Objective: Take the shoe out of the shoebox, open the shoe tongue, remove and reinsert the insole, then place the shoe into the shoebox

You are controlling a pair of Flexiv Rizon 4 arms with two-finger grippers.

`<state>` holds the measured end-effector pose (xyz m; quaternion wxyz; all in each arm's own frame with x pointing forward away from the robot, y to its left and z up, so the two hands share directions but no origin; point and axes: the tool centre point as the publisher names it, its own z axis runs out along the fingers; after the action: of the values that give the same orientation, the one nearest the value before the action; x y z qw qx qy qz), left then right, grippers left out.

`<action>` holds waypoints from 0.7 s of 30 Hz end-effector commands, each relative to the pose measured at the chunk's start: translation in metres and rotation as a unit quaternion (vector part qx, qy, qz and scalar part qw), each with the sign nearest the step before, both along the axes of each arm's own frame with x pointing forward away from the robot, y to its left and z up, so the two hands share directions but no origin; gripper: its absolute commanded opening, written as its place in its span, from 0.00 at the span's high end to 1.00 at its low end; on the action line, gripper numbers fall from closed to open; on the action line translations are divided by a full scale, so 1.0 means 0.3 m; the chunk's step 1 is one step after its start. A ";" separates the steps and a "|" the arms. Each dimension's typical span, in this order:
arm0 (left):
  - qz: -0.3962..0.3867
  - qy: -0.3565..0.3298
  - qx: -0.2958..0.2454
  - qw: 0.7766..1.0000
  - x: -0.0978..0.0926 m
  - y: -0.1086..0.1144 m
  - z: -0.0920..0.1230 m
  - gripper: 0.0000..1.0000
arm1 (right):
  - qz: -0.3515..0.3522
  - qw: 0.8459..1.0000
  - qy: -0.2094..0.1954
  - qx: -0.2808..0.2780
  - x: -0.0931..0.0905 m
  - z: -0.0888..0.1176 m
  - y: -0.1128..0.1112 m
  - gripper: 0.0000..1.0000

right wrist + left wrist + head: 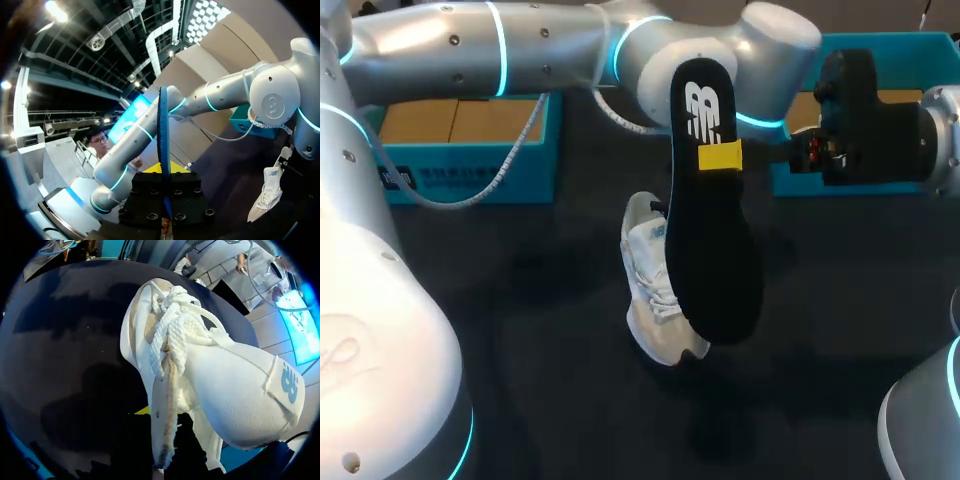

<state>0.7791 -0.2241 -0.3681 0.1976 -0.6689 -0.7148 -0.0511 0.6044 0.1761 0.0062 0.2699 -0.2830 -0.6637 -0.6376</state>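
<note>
The insole [715, 240], out of the shoe [655, 290], is pinched upright in the right hand [720, 157]. The shoe is gripped by the left hand [286, 157] over the bench [520, 300]. Reinsertion seems next, and calls for the insole to be lined up with the shoe's opening.

Wht logo on blk insole [715, 230], blue logo on shoe [235, 390]; box [535, 175] print illeg.
</note>
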 end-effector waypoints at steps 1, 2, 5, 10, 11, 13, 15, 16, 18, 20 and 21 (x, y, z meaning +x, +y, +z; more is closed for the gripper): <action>-0.023 -0.011 0.013 1.000 -0.028 -0.038 -0.004 1.00 | 0.000 1.000 0.000 0.000 0.003 -0.004 0.008 1.00; -0.025 -0.010 0.013 1.000 -0.032 -0.040 -0.006 1.00 | 0.000 1.000 0.000 0.000 0.003 -0.004 0.008 1.00; -0.019 -0.012 0.014 1.000 -0.038 -0.042 -0.012 1.00 | 0.000 1.000 0.000 0.000 0.003 -0.004 0.008 1.00; -0.023 -0.023 0.027 0.999 -0.046 -0.027 -0.042 1.00 | 0.000 1.000 0.000 0.000 0.003 -0.004 0.008 1.00; -0.022 -0.024 0.027 0.999 -0.042 -0.022 -0.046 1.00 | 0.000 1.000 0.000 0.000 0.003 -0.004 0.008 1.00; -0.025 -0.027 0.032 0.999 -0.033 -0.015 -0.051 1.00 | 0.000 1.000 0.000 0.000 0.003 -0.004 0.008 1.00; -0.031 -0.030 0.041 0.998 -0.025 -0.011 -0.051 1.00 | 0.000 1.000 0.000 0.000 0.003 -0.004 0.008 1.00; -0.034 -0.032 0.041 0.998 -0.023 -0.010 -0.052 1.00 | 0.000 1.000 0.000 0.000 0.003 -0.004 0.008 1.00; -0.038 -0.036 0.044 0.998 -0.019 -0.011 -0.053 1.00 | 0.000 1.000 0.000 0.000 0.003 -0.004 0.008 1.00; -0.044 -0.040 0.045 0.997 -0.018 -0.015 -0.058 1.00 | 0.000 1.000 0.000 0.000 0.003 -0.004 0.008 1.00; -0.044 -0.041 0.044 0.997 -0.017 -0.018 -0.060 1.00 | 0.000 1.000 0.000 0.000 0.003 -0.004 0.008 1.00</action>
<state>0.7757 -0.2261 -0.3868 0.1954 -0.6876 -0.6898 -0.1145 0.6044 0.1761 0.0062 0.2699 -0.2829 -0.6637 -0.6376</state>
